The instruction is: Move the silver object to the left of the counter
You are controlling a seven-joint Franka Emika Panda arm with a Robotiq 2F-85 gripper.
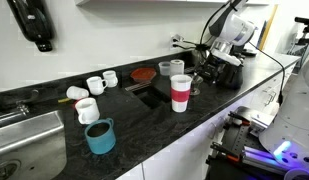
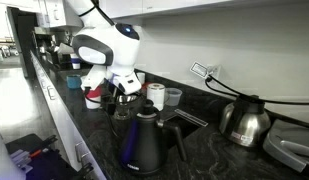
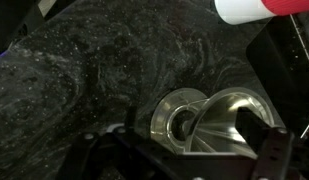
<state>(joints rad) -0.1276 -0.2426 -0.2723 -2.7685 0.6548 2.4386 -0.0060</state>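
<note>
The silver object point(image 3: 199, 125), a shiny funnel-shaped metal cup, shows in the wrist view on the black speckled counter point(image 3: 94, 70), joined to its own round base. My gripper point(image 3: 194, 140) is low over it with one finger on each side. The right finger is at the rim, and a gap shows at the left finger, so it looks open. In both exterior views the gripper point(image 1: 199, 78) point(image 2: 116, 98) is down at the counter point(image 1: 144, 120) beside the red-and-white cup point(image 1: 181, 93). The silver cup is hard to make out there.
A blue mug point(image 1: 100, 136) and white cups point(image 1: 86, 108) stand near the steel sink point(image 1: 24, 140). A red disc point(image 1: 143, 74) and clear cups point(image 1: 170, 68) sit behind. A black kettle point(image 2: 142, 145) and a steel kettle point(image 2: 244, 122) stand close by.
</note>
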